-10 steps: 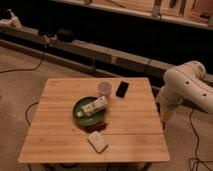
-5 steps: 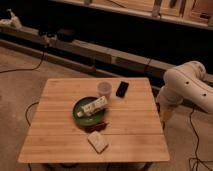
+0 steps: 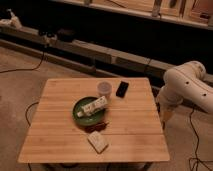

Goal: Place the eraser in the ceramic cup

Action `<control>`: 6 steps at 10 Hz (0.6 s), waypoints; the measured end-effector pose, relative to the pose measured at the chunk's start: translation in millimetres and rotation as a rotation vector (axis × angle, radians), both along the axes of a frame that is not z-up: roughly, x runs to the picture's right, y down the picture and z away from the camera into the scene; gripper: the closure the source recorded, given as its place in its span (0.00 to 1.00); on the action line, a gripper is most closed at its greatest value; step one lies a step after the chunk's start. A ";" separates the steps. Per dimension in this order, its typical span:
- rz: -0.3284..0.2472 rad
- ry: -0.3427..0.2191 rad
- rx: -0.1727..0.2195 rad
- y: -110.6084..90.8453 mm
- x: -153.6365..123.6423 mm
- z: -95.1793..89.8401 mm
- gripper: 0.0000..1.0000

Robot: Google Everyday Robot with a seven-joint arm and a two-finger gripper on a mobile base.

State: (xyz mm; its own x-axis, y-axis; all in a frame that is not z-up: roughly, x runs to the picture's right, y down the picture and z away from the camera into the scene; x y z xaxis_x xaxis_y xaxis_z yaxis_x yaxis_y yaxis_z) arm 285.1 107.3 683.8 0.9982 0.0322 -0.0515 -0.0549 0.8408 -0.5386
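The eraser is a small flat black block lying on the wooden table, near its far edge. The ceramic cup is a small pale round cup standing upright just left of the eraser, a small gap between them. My white arm is to the right of the table. My gripper hangs down beside the table's right edge, well right of the eraser and the cup, and touches nothing.
A dark green plate in front of the cup holds a white bottle-like thing. A pale beige block lies near the table's front. Cables run on the floor left and right. A long low ledge runs behind.
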 end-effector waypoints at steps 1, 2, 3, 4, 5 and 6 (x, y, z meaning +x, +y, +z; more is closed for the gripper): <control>-0.001 0.000 0.000 -0.3 -0.1 0.5 0.35; -0.005 -0.001 0.004 -3.2 0.0 4.0 0.35; -0.036 -0.033 0.029 -19.5 -10.0 20.4 0.35; -0.053 -0.060 0.047 -31.6 -19.1 32.6 0.35; -0.083 -0.113 0.077 -52.5 -35.4 56.7 0.35; -0.101 -0.142 0.097 -66.1 -42.2 73.4 0.35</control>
State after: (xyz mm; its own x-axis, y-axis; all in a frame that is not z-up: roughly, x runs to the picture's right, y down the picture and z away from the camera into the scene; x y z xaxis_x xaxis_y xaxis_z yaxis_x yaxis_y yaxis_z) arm 242.8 41.2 757.2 0.9935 -0.0710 0.0889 0.1036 0.8866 -0.4507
